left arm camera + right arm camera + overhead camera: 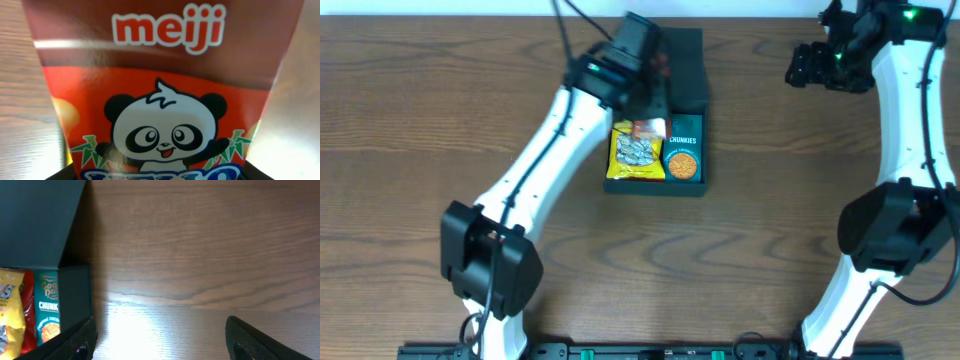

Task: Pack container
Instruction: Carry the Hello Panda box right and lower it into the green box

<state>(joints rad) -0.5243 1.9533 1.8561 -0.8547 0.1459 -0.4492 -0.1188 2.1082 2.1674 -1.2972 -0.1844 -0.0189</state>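
The dark teal container stands at the table's far middle with its flap lid open. It also shows at the left of the right wrist view. A yellow snack pack and a teal Chunkies carton lie inside. My left gripper is over the container, shut on a red Meiji panda snack pack that fills its wrist view. The pack's red end shows between the yellow pack and the carton. My right gripper is open and empty above bare table, right of the container.
The wooden table stretches all round the container. In the right wrist view the open fingers frame bare wood, with the container's wall just left of the left finger. The left arm crosses the table from the near left.
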